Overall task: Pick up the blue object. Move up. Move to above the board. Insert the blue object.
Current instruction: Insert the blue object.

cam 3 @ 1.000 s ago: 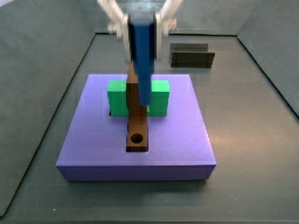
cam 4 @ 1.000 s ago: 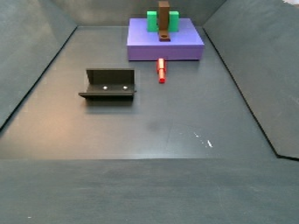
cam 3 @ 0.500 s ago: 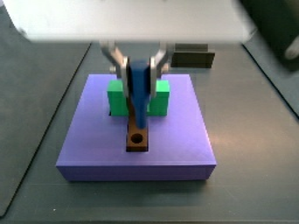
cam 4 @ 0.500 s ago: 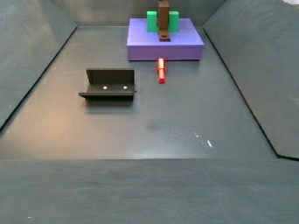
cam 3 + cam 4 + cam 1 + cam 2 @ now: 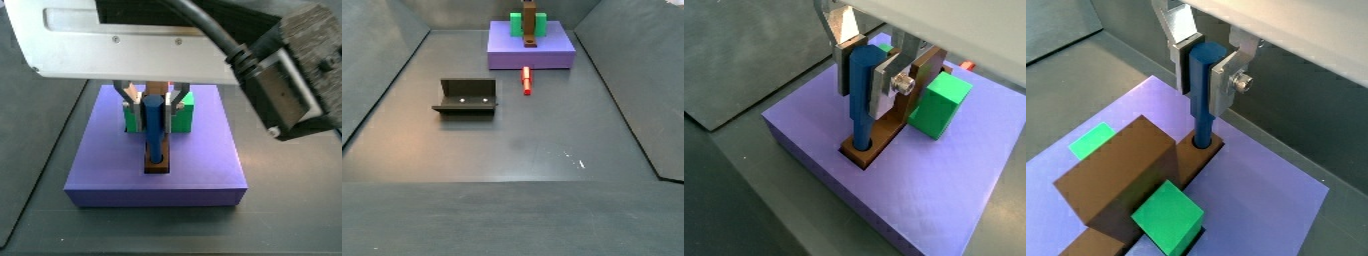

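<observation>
The blue object is a slim upright peg, and my gripper is shut on its upper half between silver fingers. In both wrist views its lower tip sits in the round hole at one end of the brown board. The board crosses a green block on a lavender slab. In a side view the peg hangs below my gripper. The gripper does not show in the side view where the board lies at the far end.
The dark L-shaped fixture stands on the grey floor left of centre. A small red peg lies on the floor just in front of the slab. Grey walls ring the floor. The arm's body fills the top of a side view.
The gripper has come down with the blue object; the peg's lower end has dropped from above the board to its hole. The arm's body now fills the top of a side view.
</observation>
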Available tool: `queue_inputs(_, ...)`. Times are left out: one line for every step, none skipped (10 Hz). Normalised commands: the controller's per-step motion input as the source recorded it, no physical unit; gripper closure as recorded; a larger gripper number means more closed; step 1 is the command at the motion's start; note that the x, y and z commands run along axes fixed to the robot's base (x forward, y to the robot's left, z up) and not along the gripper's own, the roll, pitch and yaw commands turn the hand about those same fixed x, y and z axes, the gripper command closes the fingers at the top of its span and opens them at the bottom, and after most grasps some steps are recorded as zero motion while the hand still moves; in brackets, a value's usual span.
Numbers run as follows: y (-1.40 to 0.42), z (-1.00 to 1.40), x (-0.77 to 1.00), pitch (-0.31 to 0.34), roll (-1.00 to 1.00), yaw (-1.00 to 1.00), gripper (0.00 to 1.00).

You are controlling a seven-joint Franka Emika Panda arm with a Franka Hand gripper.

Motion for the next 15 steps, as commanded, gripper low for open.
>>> queue_inputs(-0.04, -0.15, -0.02, -0.026, -0.08, 0.00, 1.00)
queue_inputs(0.00, -0.29, 0.01, -0.040, -0.07, 0.00, 1.00)
queue_inputs(0.02, -0.42, 0.14, -0.030, -0.03, 0.00, 1.00)
queue_inputs(0.05, -0.41, 0.17, -0.011, 0.00, 0.00, 1.00)
queue_inputs(0.06, -0.34, 0.25, 0.000, 0.00, 0.01, 1.00)
queue_inputs(0.00, -0.33, 0.24, 0.000, 0.01, 0.02, 1.00)
queue_inputs(0.00, -0.41, 0.06, 0.000, 0.02, 0.00, 1.00)
queue_inputs(-0.06, -0.45, -0.01, -0.031, 0.05, 0.00, 1.00)
queue_inputs(-0.08, -0.50, -0.08, -0.036, 0.11, 0.00, 1.00)
queue_inputs(0.00, -0.48, -0.10, -0.013, 0.10, -0.03, 1.00)
queue_inputs(0.01, -0.29, -0.15, 0.000, 0.06, -0.08, 1.00)
queue_inputs(0.01, -0.17, -0.15, 0.011, 0.05, -0.08, 1.00)
queue_inputs(0.00, -0.15, -0.04, 0.033, 0.06, -0.04, 1.00)
queue_inputs(-0.07, -0.18, 0.11, 0.023, 0.03, 0.00, 1.00)
queue_inputs(-0.07, -0.38, 0.08, 0.000, 0.06, 0.00, 1.00)
